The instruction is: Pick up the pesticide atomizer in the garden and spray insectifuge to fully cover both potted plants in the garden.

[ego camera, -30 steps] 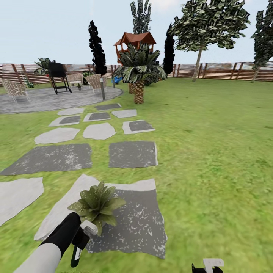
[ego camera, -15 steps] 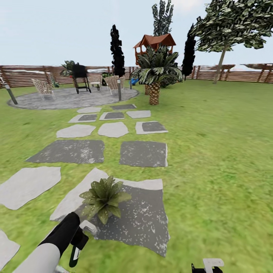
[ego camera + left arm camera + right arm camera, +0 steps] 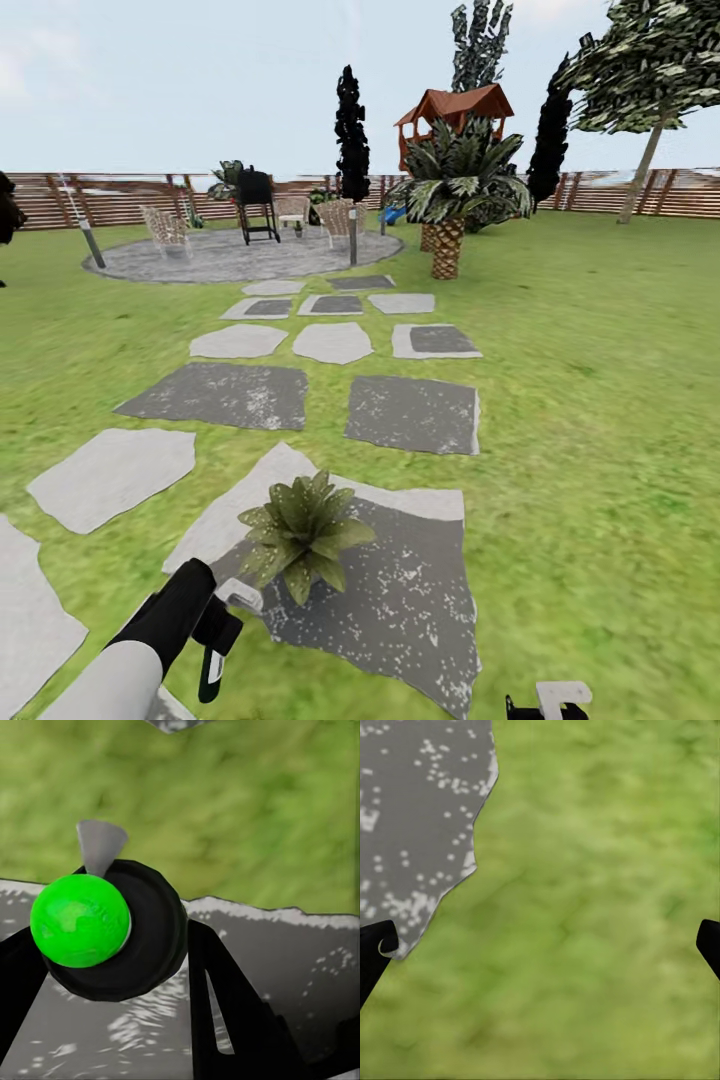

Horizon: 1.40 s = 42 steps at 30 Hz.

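We are holding the pesticide atomizer [image 3: 222, 620] clamped in the left pincer [image 3: 215, 640] just beside the potted plant [image 3: 303, 533], right pincer [image 3: 540, 945] spread apart; next, aiming the nozzle onto its leaves.

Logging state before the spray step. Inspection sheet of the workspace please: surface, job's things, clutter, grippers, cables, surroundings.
Surface: green lawn with grey stepping slabs.
Job's things: one potted plant on the nearest slab; pesticide atomizer in the left gripper, beside the plant.
Clutter: nothing seen.
Grippers: left shut on the atomizer; right gripper open over grass, fingers wide apart.
Cables: nothing seen.
Surroundings: round patio with chairs and a grill, palm, playhouse, slat fence.
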Motion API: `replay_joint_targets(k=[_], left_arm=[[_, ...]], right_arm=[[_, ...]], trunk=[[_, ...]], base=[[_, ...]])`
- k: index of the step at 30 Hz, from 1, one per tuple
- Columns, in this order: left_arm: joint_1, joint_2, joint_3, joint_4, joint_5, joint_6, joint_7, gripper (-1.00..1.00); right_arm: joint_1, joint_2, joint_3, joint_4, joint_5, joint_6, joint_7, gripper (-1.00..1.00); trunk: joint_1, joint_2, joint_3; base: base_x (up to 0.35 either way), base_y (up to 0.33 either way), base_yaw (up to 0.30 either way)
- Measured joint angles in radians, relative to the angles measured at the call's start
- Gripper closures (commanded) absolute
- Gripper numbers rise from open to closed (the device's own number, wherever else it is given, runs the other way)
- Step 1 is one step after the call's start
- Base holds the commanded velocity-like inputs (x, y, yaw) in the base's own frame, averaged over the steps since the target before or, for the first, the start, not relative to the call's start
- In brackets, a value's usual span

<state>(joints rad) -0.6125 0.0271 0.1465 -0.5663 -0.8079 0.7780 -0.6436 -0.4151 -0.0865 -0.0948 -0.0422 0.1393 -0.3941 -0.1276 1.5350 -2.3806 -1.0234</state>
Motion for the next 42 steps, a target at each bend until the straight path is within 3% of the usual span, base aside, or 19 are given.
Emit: replay_joint_targets(k=[13,27,28,29,31,32,33,36,39,40,42], left_arm=[[0.0,0.0,-0.001,0.001,0.0,0.0,0.0,1.0],[-0.001,-0.001,-0.003,-0.001,0.001,0.005,0.0,1.0],[-0.009,-0.001,-0.006,-0.002,-0.001,0.024,0.0,1.0],[-0.022,-0.003,-0.012,-0.004,-0.002,0.106,-0.004,1.0],[-0.072,0.002,-0.017,0.004,-0.005,0.151,-0.022,1.0],[-0.128,0.015,-0.047,0.012,-0.014,0.166,-0.102,1.0],[-0.197,0.031,-0.104,0.013,-0.044,0.17,-0.194,1.0],[-0.265,0.042,-0.178,0.017,-0.117,0.183,-0.37,1.0],[-0.315,0.046,-0.196,0.031,-0.223,0.184,-0.498,1.0],[-0.325,0.047,-0.198,0.041,-0.279,0.183,-0.554,1.0],[-0.33,0.048,-0.199,0.047,-0.357,0.18,-0.633,1.0]], right_arm=[[0.0,-0.001,0.0,0.0,0.001,0.0,0.0,-1.0],[0.0,0.001,0.0,0.0,0.0,0.0,0.0,-1.0],[0.0,0.001,0.0,0.0,0.0,0.0,0.001,-1.0],[0.0,0.001,0.0,0.0,0.0,0.0,0.001,-1.0],[0.0,0.001,0.0,0.0,0.0,0.001,0.002,-1.0],[0.0,0.0,0.0,0.0,0.0,0.001,0.002,-1.0],[0.0,-0.001,0.0,0.0,-0.001,0.001,0.001,-1.0],[0.0,-0.003,-0.001,0.0,-0.001,0.0,0.0,-1.0],[0.0,-0.004,-0.001,0.0,-0.001,0.0,0.001,-1.0],[0.0,-0.004,-0.001,0.0,0.0,0.0,0.001,-1.0],[0.0,-0.005,-0.001,0.0,-0.001,0.0,0.001,-1.0]], trunk=[[0.0,0.0,0.0],[0.0,0.0,0.0],[0.0,0.0,0.0],[0.0,0.0,0.0],[0.0,0.0,0.0],[0.0,0.0,0.0],[0.0,0.0,0.0],[0.0,0.0,0.0],[0.0,0.0,0.0],[0.0,0.0,0.0],[0.0,0.0,0.0]], base=[[0.077,-0.244,0.01],[0.046,-0.209,0.261],[0.005,-0.006,0.278],[0.002,-0.003,0.278],[0.001,-0.001,0.247],[0.0,0.0,0.123],[0.0,0.0,0.063],[0.0,0.0,0.024],[0.0,0.0,0.003],[0.0,0.0,0.0],[0.0,0.0,0.0]])
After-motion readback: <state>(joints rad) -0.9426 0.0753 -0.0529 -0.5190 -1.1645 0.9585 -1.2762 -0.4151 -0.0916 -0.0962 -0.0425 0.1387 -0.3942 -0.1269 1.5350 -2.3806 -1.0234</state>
